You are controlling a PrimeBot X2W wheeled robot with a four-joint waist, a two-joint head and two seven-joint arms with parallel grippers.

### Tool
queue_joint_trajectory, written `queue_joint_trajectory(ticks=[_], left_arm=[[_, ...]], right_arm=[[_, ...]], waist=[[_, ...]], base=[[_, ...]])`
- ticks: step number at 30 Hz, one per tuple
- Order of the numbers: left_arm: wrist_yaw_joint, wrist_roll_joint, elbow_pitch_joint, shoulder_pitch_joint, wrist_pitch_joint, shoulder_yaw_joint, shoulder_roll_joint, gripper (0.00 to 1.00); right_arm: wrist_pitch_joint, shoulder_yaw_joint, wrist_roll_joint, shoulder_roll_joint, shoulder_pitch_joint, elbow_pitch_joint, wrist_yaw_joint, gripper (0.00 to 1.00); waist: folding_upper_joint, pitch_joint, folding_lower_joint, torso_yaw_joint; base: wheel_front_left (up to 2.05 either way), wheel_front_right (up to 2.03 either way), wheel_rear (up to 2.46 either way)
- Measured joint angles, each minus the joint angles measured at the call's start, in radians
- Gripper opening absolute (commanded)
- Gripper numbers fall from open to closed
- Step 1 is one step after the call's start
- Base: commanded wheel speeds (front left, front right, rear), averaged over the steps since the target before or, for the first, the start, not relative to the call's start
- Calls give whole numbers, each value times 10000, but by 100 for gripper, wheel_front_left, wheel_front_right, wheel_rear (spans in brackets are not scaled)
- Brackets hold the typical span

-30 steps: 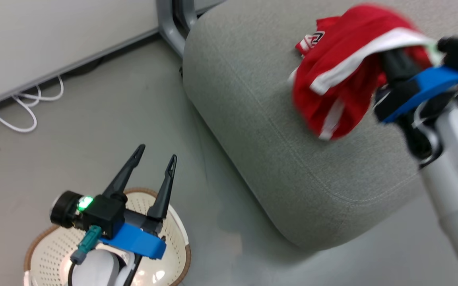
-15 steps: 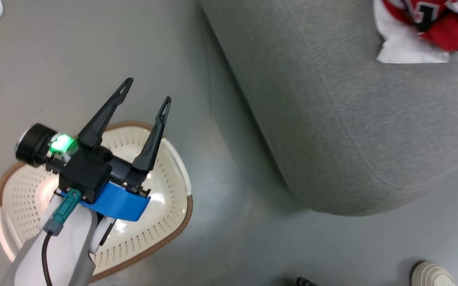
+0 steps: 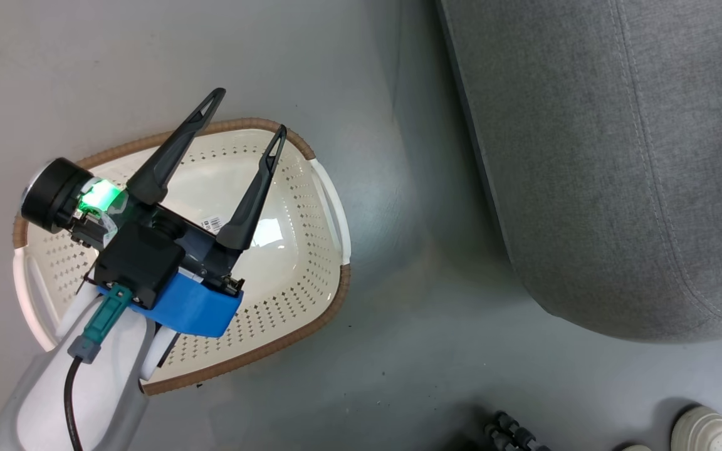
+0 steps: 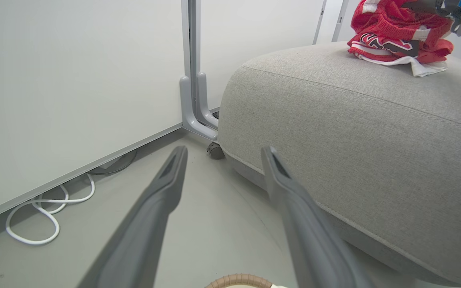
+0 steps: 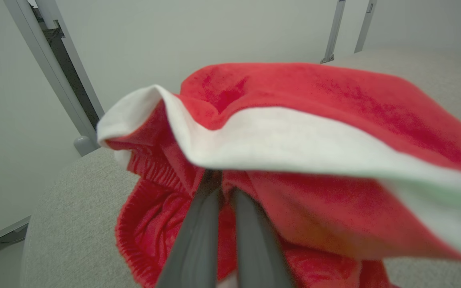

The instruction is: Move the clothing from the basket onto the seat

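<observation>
The left gripper [image 3: 249, 113] is hovering over the oval, perforated plastic basket [image 3: 311, 250], its long dark fingers spreading wide and holding nothing; the basket's glossy cream bowl is catching light inside a brown woven rim; to the right, the rounded grey fabric seat [image 3: 586, 156] is carrying the crumpled red clothing [image 4: 394, 40]; the right gripper [image 5: 224, 188] is pinching a soft red, white-striped fold, fingers nearly touching.
</observation>
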Motion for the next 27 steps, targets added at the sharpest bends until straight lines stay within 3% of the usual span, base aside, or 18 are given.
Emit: queue_joint_trajectory(ticks=[5,7,9,18,27], left_arm=[[40,-73,63,3,0,8,-56,100],[73,-79,75,4,0,8,-104,100],[75,-100,100,6,0,4,-153,100],[73,-280,351,226,-2,81,-566,100],[69,-602,949,1394,-2,537,-1452,100]], right_arm=[[-161,236,2,-50,-28,414,0,0],[-205,368,0,-82,-68,525,0,38],[-215,460,0,-94,-140,656,0,100],[-272,968,-84,-174,12,991,0,100],[81,1937,-648,-104,1127,1147,0,100]], waist=[[0,-121,-1,83],[1,-187,-1,96],[0,-260,-2,105],[1,-893,-2,146],[0,-2498,-3,156]], base=[[0,0,0],[0,0,0],[0,0,0],[0,0,0],[0,0,0]])
